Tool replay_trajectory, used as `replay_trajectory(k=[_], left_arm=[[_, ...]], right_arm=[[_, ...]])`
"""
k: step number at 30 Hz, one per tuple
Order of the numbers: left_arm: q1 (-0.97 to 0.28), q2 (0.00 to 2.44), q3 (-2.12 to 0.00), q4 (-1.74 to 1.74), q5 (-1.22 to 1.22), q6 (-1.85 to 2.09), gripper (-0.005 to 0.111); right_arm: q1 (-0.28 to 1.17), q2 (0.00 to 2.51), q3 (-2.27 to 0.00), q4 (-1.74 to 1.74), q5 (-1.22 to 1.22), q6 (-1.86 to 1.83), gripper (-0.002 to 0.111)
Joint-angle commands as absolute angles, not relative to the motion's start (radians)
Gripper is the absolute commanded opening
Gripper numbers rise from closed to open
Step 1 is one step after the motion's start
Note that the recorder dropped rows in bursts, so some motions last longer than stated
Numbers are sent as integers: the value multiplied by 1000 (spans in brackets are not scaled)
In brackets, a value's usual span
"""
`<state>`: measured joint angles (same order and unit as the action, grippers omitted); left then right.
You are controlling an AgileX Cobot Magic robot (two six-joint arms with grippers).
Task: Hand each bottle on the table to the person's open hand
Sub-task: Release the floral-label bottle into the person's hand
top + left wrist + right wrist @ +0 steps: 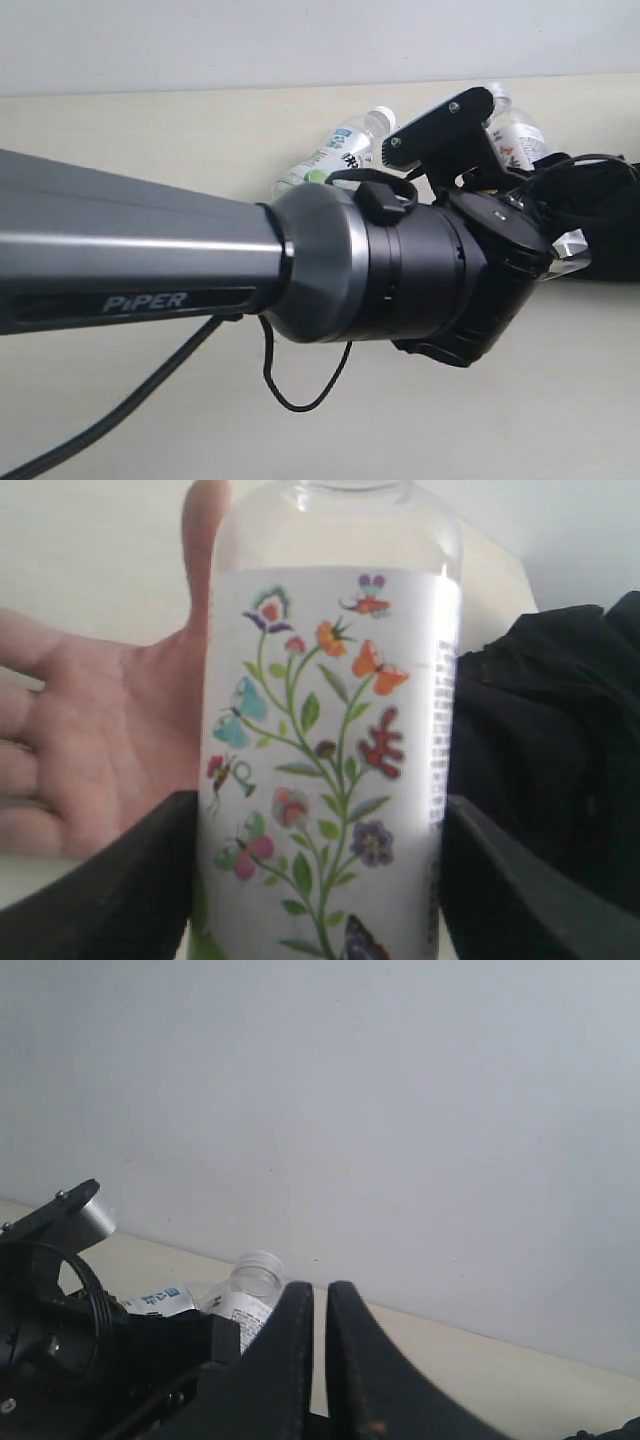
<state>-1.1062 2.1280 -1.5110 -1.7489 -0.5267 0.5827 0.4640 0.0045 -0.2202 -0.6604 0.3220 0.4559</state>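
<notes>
My left gripper point(320, 810) is shut on a clear bottle point(330, 730) with a white label printed with flowers and butterflies, one finger point(150, 880) on each side of it. The person's open hand point(90, 740) shows just behind the bottle, palm facing me and fingers spread. In the exterior view the same bottle point(517, 138) peeks out past my left wrist, and the hand is hidden. A second bottle point(335, 155) with a white cap and a blue-green label lies on the table point(150, 130). My right gripper point(320, 1305) is shut and empty.
Black cloth point(560, 750) fills the space beside the held bottle, opposite the hand. My left arm point(150, 250) crosses most of the exterior view, with a cable point(290, 390) hanging under it. A pale wall point(350, 1090) stands behind the table.
</notes>
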Motion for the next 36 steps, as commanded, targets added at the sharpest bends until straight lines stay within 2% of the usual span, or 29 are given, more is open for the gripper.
replay_trajectory(k=[1,28,36], left_arm=[[-1101,2135,-1513,-1744,-558,532,0],[-1040,2217,-1513,-1744,-555,517,0],[-1008,2225,-1513,-1744,-440,517,0]], right_arm=[[465,0,-216,-656,308,456,7],[465,0,-216,-656,308,456,7],[465,0,-216,-656,308,454,7]])
